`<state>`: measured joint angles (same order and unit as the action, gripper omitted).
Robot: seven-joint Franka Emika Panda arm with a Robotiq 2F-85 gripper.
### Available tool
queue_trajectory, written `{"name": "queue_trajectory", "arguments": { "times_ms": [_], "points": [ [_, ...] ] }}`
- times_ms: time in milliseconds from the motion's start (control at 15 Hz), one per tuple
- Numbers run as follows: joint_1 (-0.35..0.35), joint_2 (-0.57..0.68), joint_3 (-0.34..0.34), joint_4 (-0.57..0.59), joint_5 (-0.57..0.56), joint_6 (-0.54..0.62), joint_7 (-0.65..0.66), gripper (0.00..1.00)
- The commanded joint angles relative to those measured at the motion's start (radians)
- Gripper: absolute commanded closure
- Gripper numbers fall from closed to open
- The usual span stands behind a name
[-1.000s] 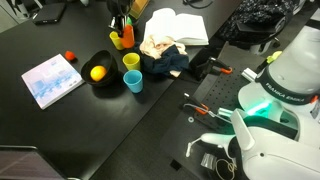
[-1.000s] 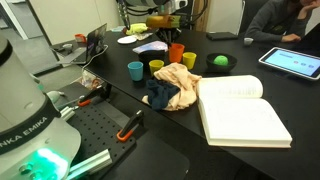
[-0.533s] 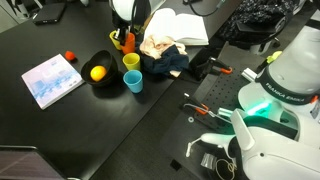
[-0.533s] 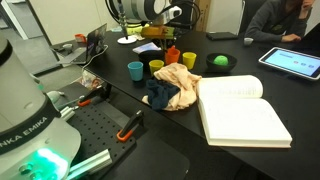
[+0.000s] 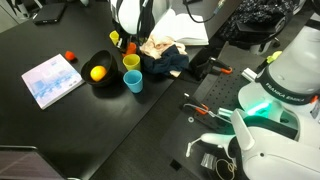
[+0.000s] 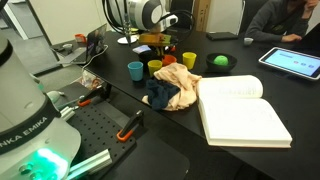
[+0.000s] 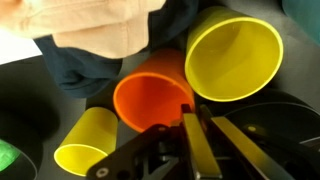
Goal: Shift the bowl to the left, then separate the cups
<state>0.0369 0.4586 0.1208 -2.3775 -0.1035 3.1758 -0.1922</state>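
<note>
Looking through the wrist view, I see the end effector (image 7: 197, 118) coming in from the bottom edge with its fingertips (image 7: 186, 128) drawn close, only a thin gap between them. The tips sit right at the near rim of the orange cup (image 7: 150, 98). I cannot tell whether they pinch that rim or merely hover at it. The orange cup stands upright and open-mouthed, its side against a yellow cup (image 7: 235, 55) on one side, with a smaller-looking yellow cup (image 7: 85, 145) close on the other. A cloth (image 7: 90, 30) lies just beyond them. In an exterior view the arm (image 5: 130, 15) is right by the orange cup. The bowl (image 5: 110, 62) rests on the bench (image 5: 60, 130) with a yellow ball (image 5: 97, 72) inside, and the blue cup (image 5: 134, 81) stands next to a yellow cup, just beside the bowl.
</note>
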Motion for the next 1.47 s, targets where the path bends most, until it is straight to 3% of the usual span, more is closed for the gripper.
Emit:
{"name": "queue_trajectory", "arguments": {
  "times_ms": [0, 467, 733, 1000, 1333, 1400],
  "points": [
    [0.020, -0.005, -0.018, 0.002, -0.024, 0.029, 0.008, 0.56],
    [0.090, -0.152, -0.101, -0.001, -0.055, -0.172, 0.018, 0.03],
    [0.127, -0.265, -0.150, 0.006, -0.173, -0.358, 0.038, 0.00],
    [0.109, -0.363, -0.121, 0.002, -0.266, -0.515, 0.058, 0.00],
    [0.095, -0.465, -0.083, -0.023, -0.288, -0.656, 0.083, 0.00],
    [0.085, -0.398, -0.081, 0.010, -0.274, -0.617, 0.056, 0.00]
  ]
}}
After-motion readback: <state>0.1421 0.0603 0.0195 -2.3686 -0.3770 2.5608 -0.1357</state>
